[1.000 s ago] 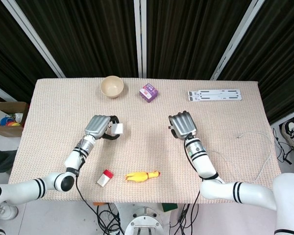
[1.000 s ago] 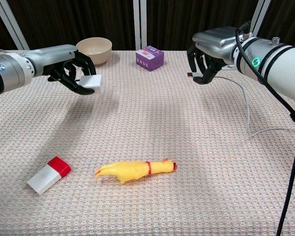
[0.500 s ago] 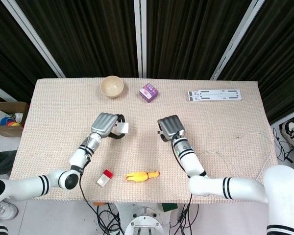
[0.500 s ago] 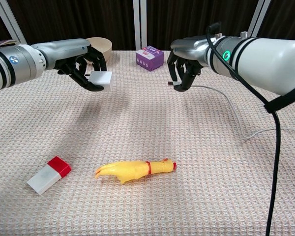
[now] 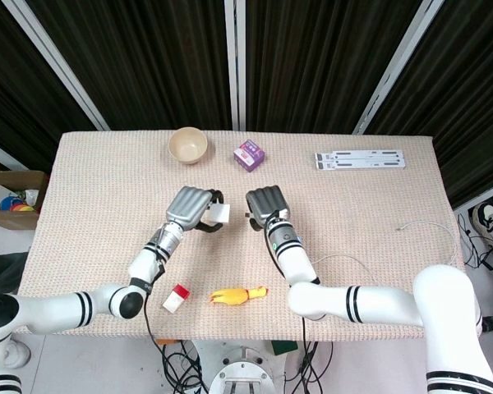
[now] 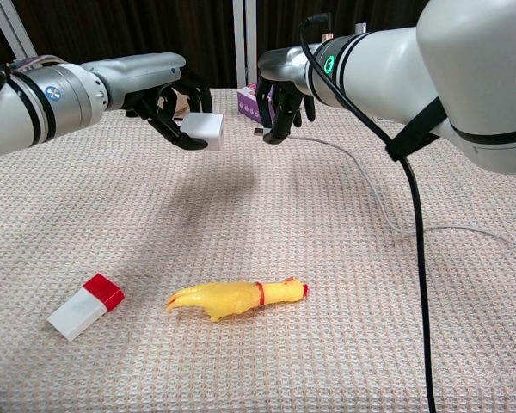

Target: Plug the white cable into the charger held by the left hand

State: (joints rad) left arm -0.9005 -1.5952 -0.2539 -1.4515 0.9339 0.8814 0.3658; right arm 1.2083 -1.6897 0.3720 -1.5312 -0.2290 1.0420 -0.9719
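Gripping the white charger [image 6: 203, 130] in curled fingers, left hand [image 5: 191, 205] hovers mid-tabletop. Right hand [image 5: 264, 203] just beside it pinches the white cable [image 6: 361, 176] plug, tip near charger, not touching.

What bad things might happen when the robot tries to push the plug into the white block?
The left hand holds the charger only at one end, so a push from the plug might tilt it or knock it loose. The right hand grips the white cable just behind the plug, and the cable's long slack trailing across the table might tug the plug off line.
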